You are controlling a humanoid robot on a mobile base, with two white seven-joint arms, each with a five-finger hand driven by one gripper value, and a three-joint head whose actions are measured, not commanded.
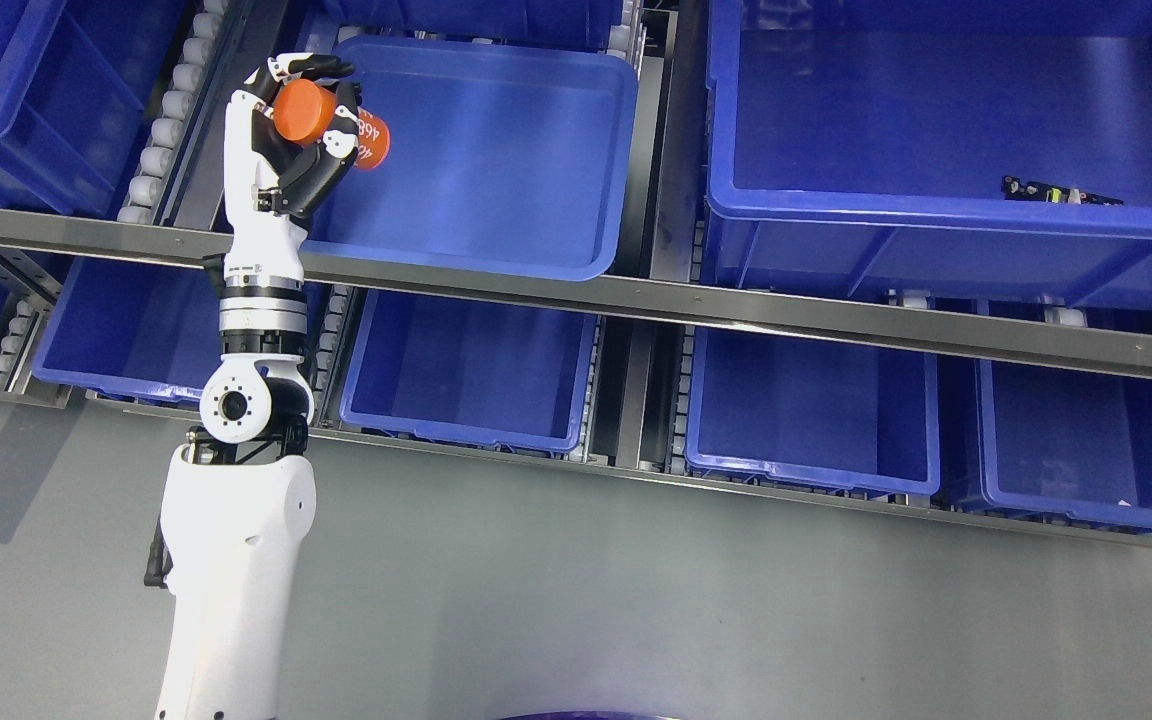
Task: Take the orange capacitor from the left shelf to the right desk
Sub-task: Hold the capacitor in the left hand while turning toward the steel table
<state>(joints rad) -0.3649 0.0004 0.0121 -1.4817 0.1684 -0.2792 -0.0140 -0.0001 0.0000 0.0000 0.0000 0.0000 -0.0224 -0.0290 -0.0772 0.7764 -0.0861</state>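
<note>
My left hand (308, 120) is raised in front of the upper shelf, at the left rim of a blue bin (496, 160). Its black fingers (321, 175) are curled around an orange cylindrical capacitor (321, 118) with white print on its side. The capacitor lies tilted in the hand, its flat end toward me, held above the bin's left edge. The white left arm (236, 540) comes up from the bottom left. The right arm is out of view.
A larger blue bin (936, 120) at the upper right holds a small dark part (1056, 190). A metal shelf rail (736, 310) runs across the picture. Several blue bins (806, 410) stand on the lower shelf. Grey floor (636, 600) lies below.
</note>
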